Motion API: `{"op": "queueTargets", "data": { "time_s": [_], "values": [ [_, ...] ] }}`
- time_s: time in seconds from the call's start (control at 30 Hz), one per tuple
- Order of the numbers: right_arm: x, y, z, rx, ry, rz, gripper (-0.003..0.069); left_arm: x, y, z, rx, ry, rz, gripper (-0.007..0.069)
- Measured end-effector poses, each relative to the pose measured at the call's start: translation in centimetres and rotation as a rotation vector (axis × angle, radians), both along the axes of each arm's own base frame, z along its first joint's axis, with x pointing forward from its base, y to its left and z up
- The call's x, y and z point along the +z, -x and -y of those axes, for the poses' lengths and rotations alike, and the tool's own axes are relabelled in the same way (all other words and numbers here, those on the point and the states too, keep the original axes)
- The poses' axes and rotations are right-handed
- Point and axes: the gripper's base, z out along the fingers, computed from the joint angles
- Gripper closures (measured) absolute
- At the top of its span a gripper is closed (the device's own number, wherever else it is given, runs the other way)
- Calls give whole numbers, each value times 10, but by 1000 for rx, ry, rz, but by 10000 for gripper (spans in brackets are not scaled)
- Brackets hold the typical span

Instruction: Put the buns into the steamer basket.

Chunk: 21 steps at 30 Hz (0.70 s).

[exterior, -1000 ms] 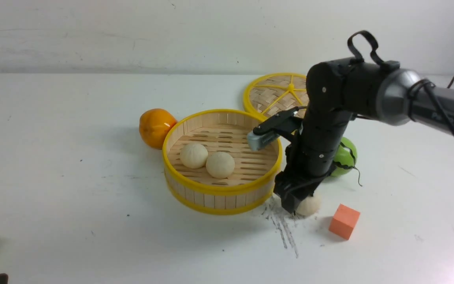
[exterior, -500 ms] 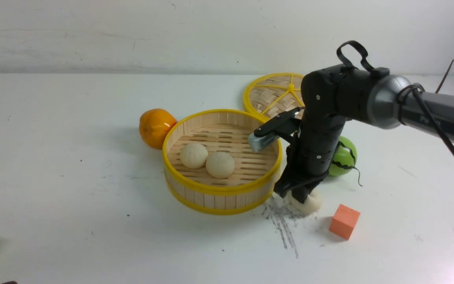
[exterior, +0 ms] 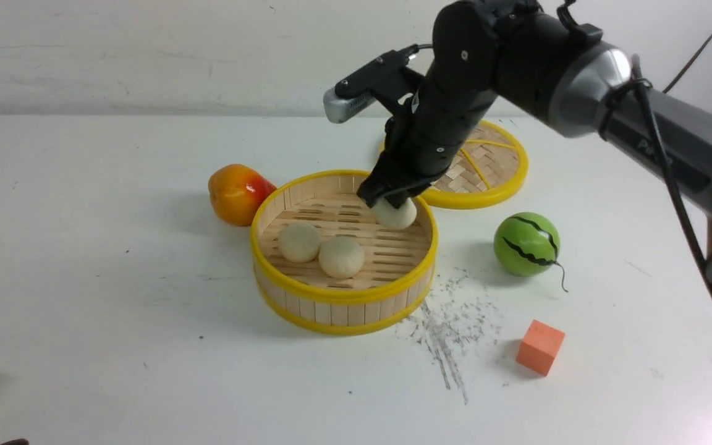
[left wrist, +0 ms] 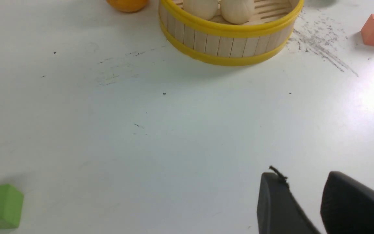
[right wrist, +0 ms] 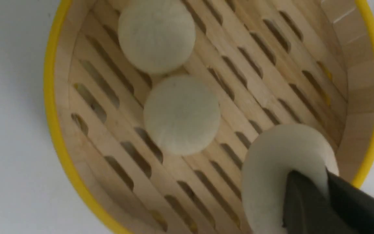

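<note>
Left pincer (left wrist: 304, 183), over the near table (left wrist: 141, 130), has its fingers slightly apart and empty. Steamer basket (exterior: 343, 295), with wooden-slat wall and yellow rims, holds two touching cream-white round buns (exterior: 299, 241). Right pincer (exterior: 390, 201) clamps the third bun (exterior: 398, 215) over the basket's far floor.

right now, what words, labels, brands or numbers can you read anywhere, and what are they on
"P...": pale lettering on the grey forearm of the right arm. Only the first letter, apparently a P, can be made out; the rest is blurred and crossed by a cable.
Nothing else: no print is visible on the steamer basket, the held bun or the orange cube.
</note>
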Motion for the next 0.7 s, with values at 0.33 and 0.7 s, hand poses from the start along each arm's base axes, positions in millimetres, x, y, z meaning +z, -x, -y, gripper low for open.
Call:
{"op": "queueTargets", "data": {
  "time_s": [0.33,0.7],
  "values": [
    [-63,-17,-8,-58,27,-96,453,-1,0,0,1,-3,-4,407],
    [17,1,2,-78,-16,-62,120,-1,0,0,1,-4,-6,393]
  ]
}}
